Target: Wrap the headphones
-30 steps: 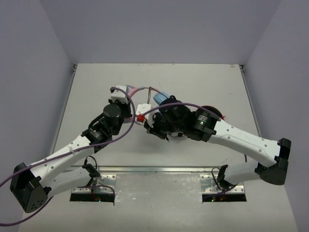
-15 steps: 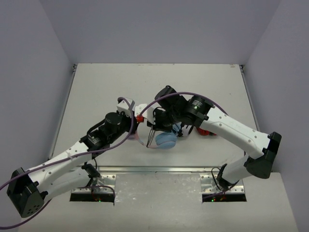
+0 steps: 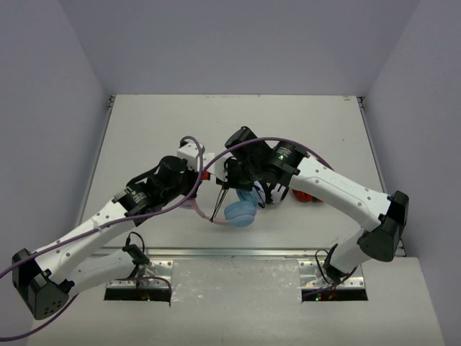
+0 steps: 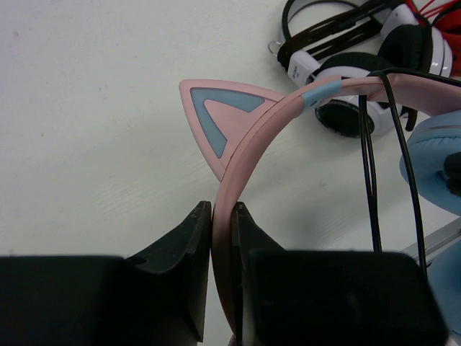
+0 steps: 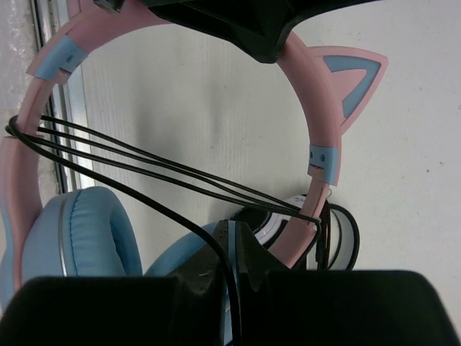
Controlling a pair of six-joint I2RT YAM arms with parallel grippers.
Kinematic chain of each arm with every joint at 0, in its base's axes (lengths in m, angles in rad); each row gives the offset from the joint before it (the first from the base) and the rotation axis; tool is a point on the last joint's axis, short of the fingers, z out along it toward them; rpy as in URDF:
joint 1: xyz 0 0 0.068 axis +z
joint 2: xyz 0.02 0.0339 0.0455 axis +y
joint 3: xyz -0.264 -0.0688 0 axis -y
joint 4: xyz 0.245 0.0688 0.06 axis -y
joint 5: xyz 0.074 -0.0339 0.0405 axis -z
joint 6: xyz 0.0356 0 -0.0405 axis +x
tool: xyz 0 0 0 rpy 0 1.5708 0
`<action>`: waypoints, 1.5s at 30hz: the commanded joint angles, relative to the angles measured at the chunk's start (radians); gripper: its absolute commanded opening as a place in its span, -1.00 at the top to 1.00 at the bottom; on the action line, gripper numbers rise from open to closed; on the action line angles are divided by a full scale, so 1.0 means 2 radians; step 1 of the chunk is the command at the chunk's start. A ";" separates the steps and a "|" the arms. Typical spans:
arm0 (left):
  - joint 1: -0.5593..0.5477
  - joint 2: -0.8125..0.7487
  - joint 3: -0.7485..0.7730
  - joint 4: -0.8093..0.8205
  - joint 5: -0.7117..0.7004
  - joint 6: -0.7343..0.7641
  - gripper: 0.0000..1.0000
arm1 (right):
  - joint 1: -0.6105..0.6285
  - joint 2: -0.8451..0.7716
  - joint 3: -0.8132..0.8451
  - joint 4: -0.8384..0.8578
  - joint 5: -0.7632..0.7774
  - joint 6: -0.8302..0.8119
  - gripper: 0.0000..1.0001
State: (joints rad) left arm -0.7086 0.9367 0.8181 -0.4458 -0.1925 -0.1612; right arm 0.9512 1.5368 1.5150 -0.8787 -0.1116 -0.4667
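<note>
Wrapping looked partly done: three strands of the black cable (image 5: 144,162) crossed the pink headband (image 4: 266,122) from side to side, and a loose length remained to wind; the left gripper (image 4: 220,213) was clamped on the headband; the right gripper (image 5: 232,232) was pinched on the cable; the cat-ear headphones (image 3: 240,211) hung between them over the table (image 3: 144,130), near its front middle; three pairs in all, with the white-and-black pair (image 4: 324,61) and the red-and-black pair (image 3: 311,195) beside.

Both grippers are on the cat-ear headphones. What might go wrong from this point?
1. The left gripper pinches only the thin pink headband; a pull on the black cable may twist it out.
2. That cable runs thin between the fingers of the right gripper and may slip, loosening the turns across the band.
3. The white-and-black pair lies close; the cable may snag it.
</note>
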 commanded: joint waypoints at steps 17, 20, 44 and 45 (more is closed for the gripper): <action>-0.006 -0.033 -0.006 -0.003 0.010 0.057 0.99 | -0.044 0.022 -0.009 0.016 -0.033 -0.011 0.56; -0.006 -0.030 -0.006 -0.002 0.016 0.058 0.99 | -0.061 0.026 -0.001 0.013 -0.061 -0.010 0.54; -0.006 -0.039 -0.007 0.007 0.033 0.061 0.99 | -0.114 0.106 0.049 -0.005 -0.085 -0.009 0.60; -0.006 -0.037 -0.005 0.006 0.030 0.061 0.99 | -0.114 0.108 0.052 -0.006 -0.082 -0.008 0.60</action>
State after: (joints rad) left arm -0.7116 0.8898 0.7853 -0.5289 -0.1745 -0.0383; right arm 0.7341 1.7378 1.5665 -0.9241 -0.2882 -0.4843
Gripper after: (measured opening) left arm 0.119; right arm 0.199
